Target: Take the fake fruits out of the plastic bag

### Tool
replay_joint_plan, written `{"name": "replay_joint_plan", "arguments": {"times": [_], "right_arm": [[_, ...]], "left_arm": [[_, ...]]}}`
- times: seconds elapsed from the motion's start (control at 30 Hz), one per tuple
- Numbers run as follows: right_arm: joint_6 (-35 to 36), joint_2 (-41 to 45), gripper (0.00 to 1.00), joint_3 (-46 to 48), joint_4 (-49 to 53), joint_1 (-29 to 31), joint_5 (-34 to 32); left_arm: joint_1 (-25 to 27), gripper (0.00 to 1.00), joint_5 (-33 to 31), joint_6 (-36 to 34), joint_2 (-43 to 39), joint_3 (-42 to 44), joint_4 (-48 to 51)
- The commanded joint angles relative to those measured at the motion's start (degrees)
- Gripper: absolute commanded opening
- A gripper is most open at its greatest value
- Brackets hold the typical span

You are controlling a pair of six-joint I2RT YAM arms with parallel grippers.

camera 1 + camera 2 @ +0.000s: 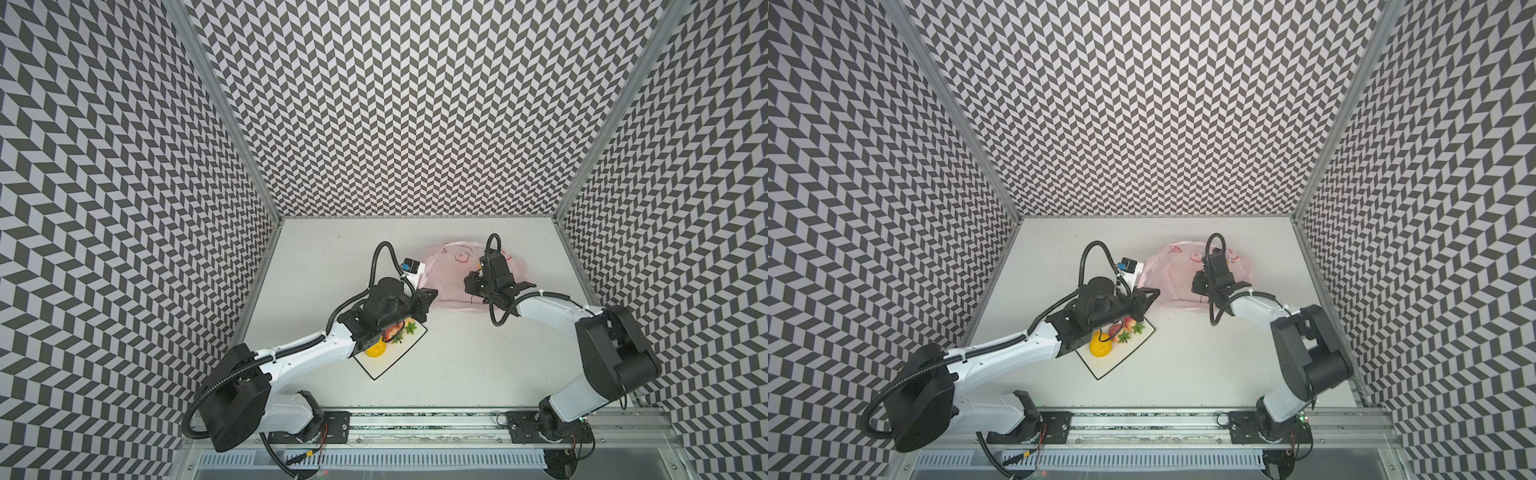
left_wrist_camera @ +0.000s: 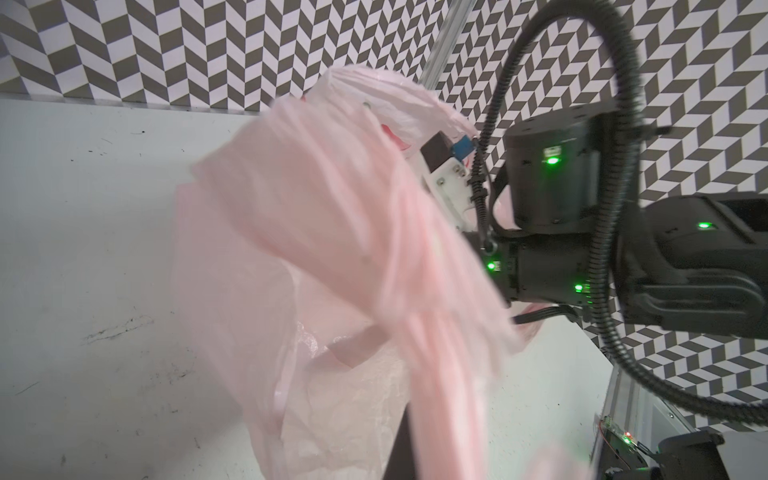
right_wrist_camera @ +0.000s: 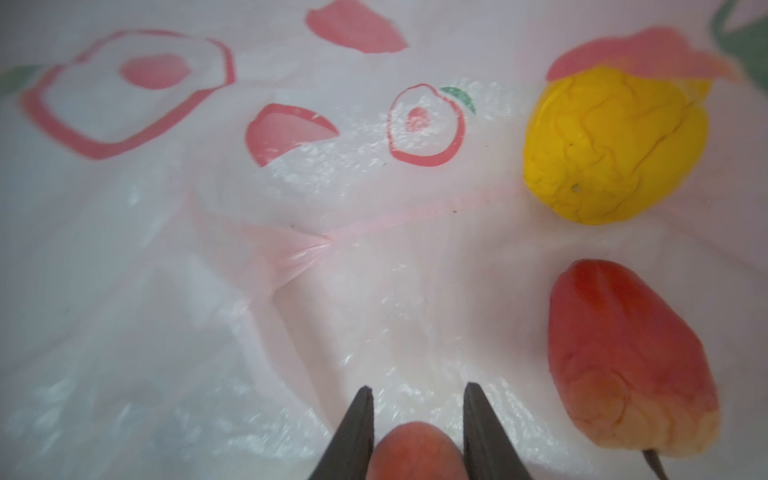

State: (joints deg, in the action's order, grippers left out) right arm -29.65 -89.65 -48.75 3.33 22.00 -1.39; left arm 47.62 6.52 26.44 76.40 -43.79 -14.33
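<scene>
Right gripper (image 3: 417, 386) is pinching a small red ball (image 3: 415, 449) inside the plastic bag (image 1: 446, 268), lying at the table's (image 1: 457, 365) one o'clock. The closed left gripper (image 1: 429, 297) is apparently holding its mouth up. Best withdrawing slowly, straight through the opening.

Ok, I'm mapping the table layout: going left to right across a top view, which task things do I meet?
First the yellow fruit, then the strawberries, then the plastic bag.

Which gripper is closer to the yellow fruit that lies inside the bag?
Right. The right gripper is inside the plastic bag, with the yellow fruit a little ahead of it. The left gripper pinches the bag's edge from outside, farther away.
</scene>
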Motion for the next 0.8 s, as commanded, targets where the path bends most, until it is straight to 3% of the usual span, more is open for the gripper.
{"name": "replay_joint_plan", "arguments": {"times": [0.0, 0.4, 0.77], "right_arm": [[2.83, 4.95, 0.15, 1.96, -4.3, 0.24, 5.46], [8.42, 15.38, 0.15, 6.1, -9.6, 0.11, 17.02], [14.79, 20.34, 0.15, 4.96, -13.38, 0.97, 24.2]], "left_arm": [[-0.88, 0.0, 1.21, -0.6, 1.65, -1.8, -1.71], [-2.91, 0.0, 3.46, -1.1, 5.84, -3.85, -3.12], [-9.19, 0.0, 7.9, -2.48, 9.1, -7.32, -3.15]]}}
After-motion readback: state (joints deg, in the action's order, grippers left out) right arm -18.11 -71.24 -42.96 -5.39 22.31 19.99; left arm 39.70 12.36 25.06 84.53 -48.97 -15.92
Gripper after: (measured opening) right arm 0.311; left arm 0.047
